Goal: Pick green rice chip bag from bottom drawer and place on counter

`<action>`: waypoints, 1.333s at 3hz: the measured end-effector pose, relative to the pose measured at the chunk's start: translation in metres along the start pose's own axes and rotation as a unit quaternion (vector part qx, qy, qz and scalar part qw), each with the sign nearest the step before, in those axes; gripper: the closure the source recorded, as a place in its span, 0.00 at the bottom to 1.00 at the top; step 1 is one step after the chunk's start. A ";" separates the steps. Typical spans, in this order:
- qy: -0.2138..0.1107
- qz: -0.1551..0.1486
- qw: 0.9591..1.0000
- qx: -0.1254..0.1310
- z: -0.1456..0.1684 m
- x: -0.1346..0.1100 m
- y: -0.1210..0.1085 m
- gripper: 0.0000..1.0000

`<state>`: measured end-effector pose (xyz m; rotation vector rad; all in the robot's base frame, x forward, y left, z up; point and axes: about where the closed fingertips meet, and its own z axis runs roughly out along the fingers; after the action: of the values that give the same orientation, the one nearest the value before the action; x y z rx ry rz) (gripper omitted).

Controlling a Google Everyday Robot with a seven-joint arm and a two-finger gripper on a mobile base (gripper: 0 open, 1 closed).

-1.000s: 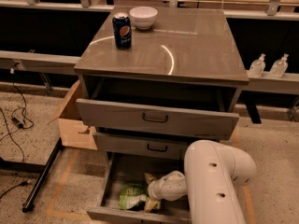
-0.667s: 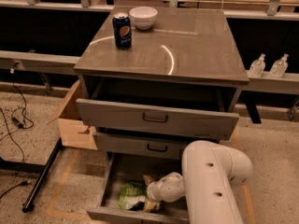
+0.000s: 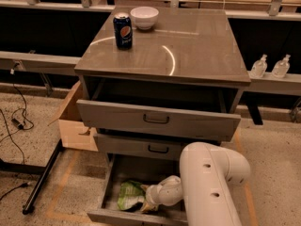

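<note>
The green rice chip bag (image 3: 128,195) lies crumpled on the floor of the open bottom drawer (image 3: 141,171), near its front wall. My gripper (image 3: 146,204) is down inside the drawer at the bag's right edge, touching or just beside it; my white arm (image 3: 211,182) bends down from the right and hides the drawer's right half. The counter (image 3: 197,46) is the glossy grey-brown top of the cabinet above.
A Pepsi can (image 3: 122,30) and a white bowl (image 3: 144,17) stand at the counter's back left. Two upper drawers (image 3: 157,120) hang partly open above the bottom one. A cardboard box (image 3: 75,121), cables (image 3: 19,121) and a black stand leg (image 3: 42,178) are on the left; two bottles (image 3: 258,66) are on the right.
My arm and gripper have shifted slightly left, closer onto the bag. The bag has stayed on the drawer floor.
</note>
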<state>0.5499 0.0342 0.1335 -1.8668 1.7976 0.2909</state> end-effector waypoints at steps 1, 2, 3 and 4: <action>-0.002 -0.001 1.000 -0.005 0.002 -0.004 0.005 0.60; 0.001 0.004 1.000 -0.007 -0.002 -0.004 0.004 0.84; 0.002 0.017 1.000 -0.002 -0.020 -0.004 -0.001 1.00; 0.001 0.028 1.000 0.001 -0.052 -0.004 -0.001 1.00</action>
<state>0.5396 0.0117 0.1790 -1.8173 1.8535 0.3078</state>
